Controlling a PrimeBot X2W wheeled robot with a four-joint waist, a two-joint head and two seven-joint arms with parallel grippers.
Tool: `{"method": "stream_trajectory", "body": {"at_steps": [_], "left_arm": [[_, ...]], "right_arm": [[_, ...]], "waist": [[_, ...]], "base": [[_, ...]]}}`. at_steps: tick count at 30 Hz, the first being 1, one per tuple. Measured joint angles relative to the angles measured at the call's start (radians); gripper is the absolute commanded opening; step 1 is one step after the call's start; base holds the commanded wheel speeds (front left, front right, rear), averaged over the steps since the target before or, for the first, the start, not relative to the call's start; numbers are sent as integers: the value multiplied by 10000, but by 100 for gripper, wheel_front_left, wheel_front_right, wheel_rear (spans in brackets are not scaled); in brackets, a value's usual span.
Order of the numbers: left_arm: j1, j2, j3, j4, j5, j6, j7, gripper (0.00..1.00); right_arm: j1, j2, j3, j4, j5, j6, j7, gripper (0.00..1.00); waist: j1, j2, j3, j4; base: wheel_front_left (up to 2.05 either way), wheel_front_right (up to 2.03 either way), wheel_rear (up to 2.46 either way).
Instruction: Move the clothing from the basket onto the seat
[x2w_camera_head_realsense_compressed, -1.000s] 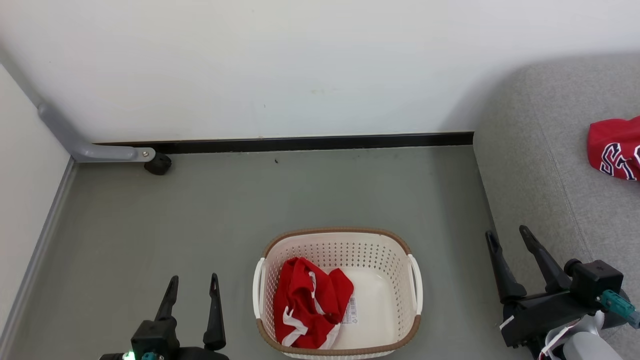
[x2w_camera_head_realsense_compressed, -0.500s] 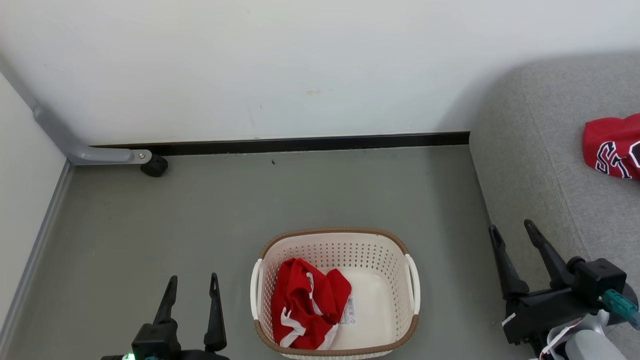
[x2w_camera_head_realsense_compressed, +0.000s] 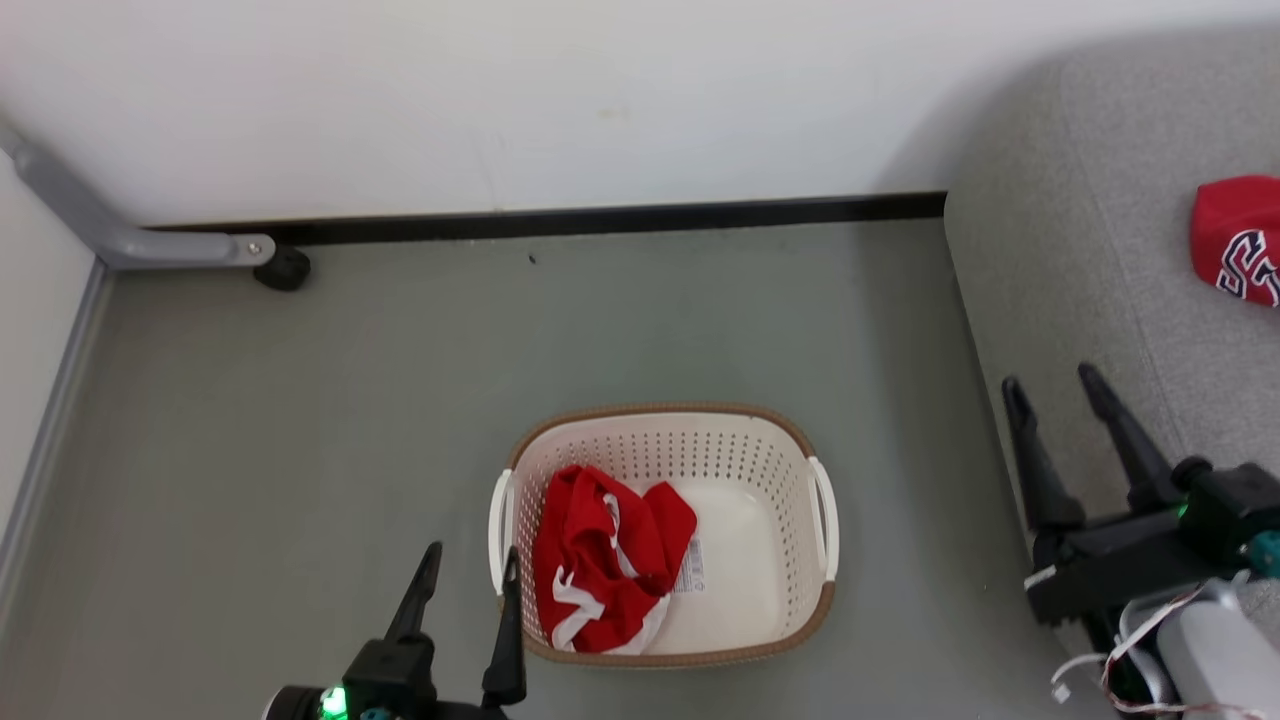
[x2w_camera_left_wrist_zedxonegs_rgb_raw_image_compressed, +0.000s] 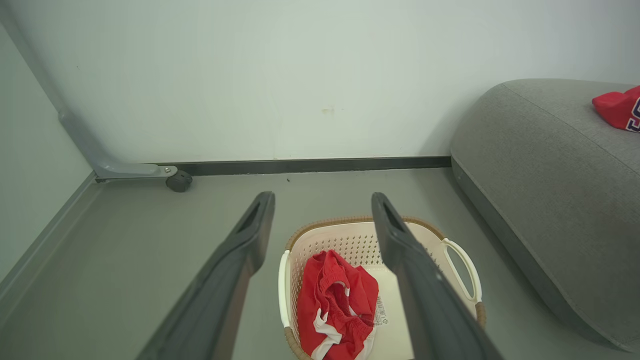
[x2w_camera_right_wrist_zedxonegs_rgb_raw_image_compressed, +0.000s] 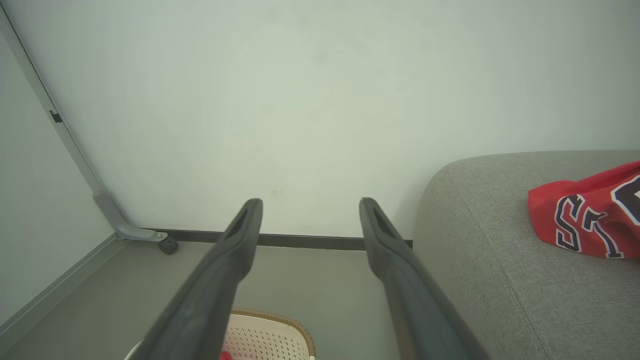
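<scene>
The cream basket (x2w_camera_head_realsense_compressed: 760, 440) with a brown rim stands on the grey floor, also seen in the left wrist view as the basket (x2w_camera_left_wrist_zedxonegs_rgb_raw_image_compressed: 452, 247). Crumpled red shorts (x2w_camera_head_realsense_compressed: 600, 555) with white trim lie in its left half, the shorts (x2w_camera_left_wrist_zedxonegs_rgb_raw_image_compressed: 335, 302) showing between my left fingers. A red jersey (x2w_camera_head_realsense_compressed: 1235, 235) with lettering lies on the grey seat (x2w_camera_head_realsense_compressed: 1080, 230); the jersey (x2w_camera_right_wrist_zedxonegs_rgb_raw_image_compressed: 585, 220) rests on the seat (x2w_camera_right_wrist_zedxonegs_rgb_raw_image_compressed: 500, 265). My left gripper (x2w_camera_head_realsense_compressed: 470, 565) is open just left of the basket's left handle. My right gripper (x2w_camera_head_realsense_compressed: 1050, 385) is open and empty over the seat's left edge.
A white wall with a black baseboard (x2w_camera_head_realsense_compressed: 600, 218) closes the back. A grey metal leg with a black caster (x2w_camera_head_realsense_compressed: 282, 268) stands at the back left corner. A white panel (x2w_camera_head_realsense_compressed: 30, 300) borders the floor on the left. A label sticker (x2w_camera_head_realsense_compressed: 690, 567) is on the basket's bottom.
The head camera has tilted, shifting the scene upward. My left gripper has moved right, close to the basket's left handle. The right gripper sits higher in view, still open.
</scene>
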Motion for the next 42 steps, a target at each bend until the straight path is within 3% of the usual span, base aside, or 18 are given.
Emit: {"method": "stream_trajectory", "body": {"at_steps": [8,17,42], "left_arm": [[-1167,-56,-817,481,-36,-96,0,100],[-2817,-67,-2159,1005,-1160,109,0,100],[-7014,-151,-2510,4370,-3231,443,740,100]], "right_arm": [[-1202,-391,-272,-573,-180,173,-2,100],[-2248,-594,-334,-1047,-274,353,-2,100],[-4029,-972,-690,-2447,-334,539,-4,100]], "waist": [[1,0,1020,-40],[2,1,2277,-105],[3,2,5817,-633]], "base": [[0,0,0],[0,0,0],[0,0,0]]}}
